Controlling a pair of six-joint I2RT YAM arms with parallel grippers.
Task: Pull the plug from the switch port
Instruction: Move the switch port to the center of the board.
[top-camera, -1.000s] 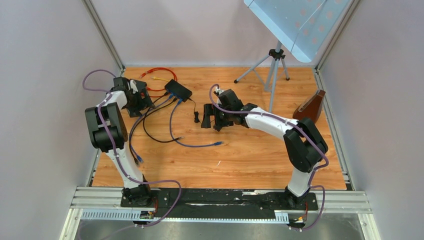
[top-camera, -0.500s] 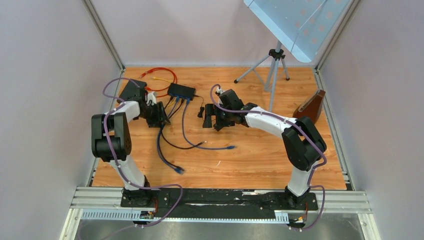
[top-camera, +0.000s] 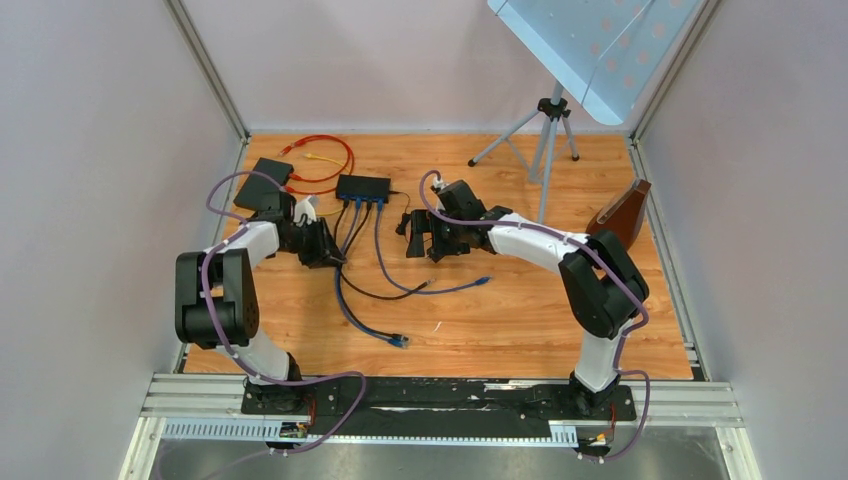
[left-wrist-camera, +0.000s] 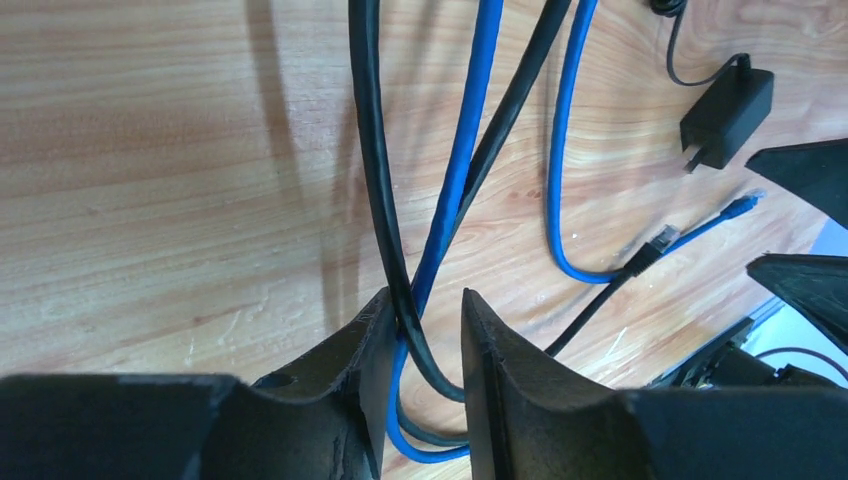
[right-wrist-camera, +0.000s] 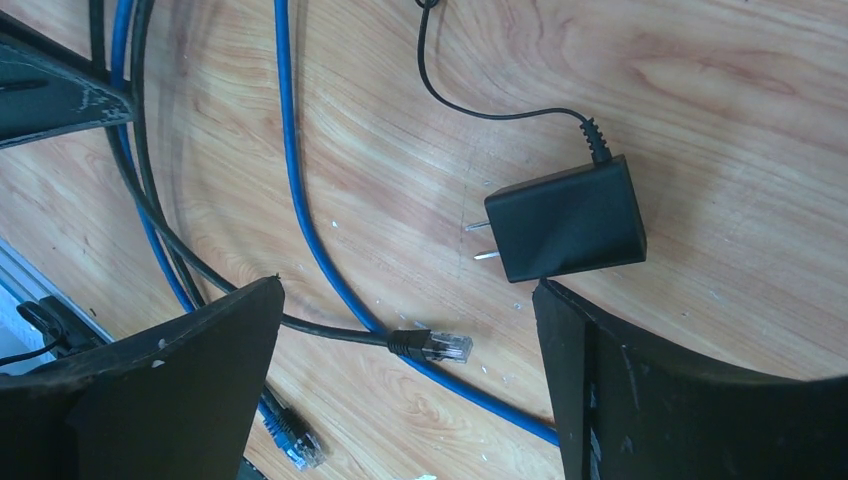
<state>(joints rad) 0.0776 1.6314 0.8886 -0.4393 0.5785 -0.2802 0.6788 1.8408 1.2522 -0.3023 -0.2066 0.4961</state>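
The switch (top-camera: 363, 186) sits near the table's (top-camera: 520, 330) far edge, left of centre, with blue and black cables (left-wrist-camera: 472, 100) running into its near face; the plugs there are too small to make out. The left gripper (left-wrist-camera: 425, 312) gathers most of these cables together just on the near side of the switch. The right gripper (right-wrist-camera: 407, 300) hangs wide open over an adapter (right-wrist-camera: 565, 218).

White left arm (top-camera: 255, 240) and right arm (top-camera: 535, 245), black joints (top-camera: 205, 295), each trailing purple cable (top-camera: 228, 180)
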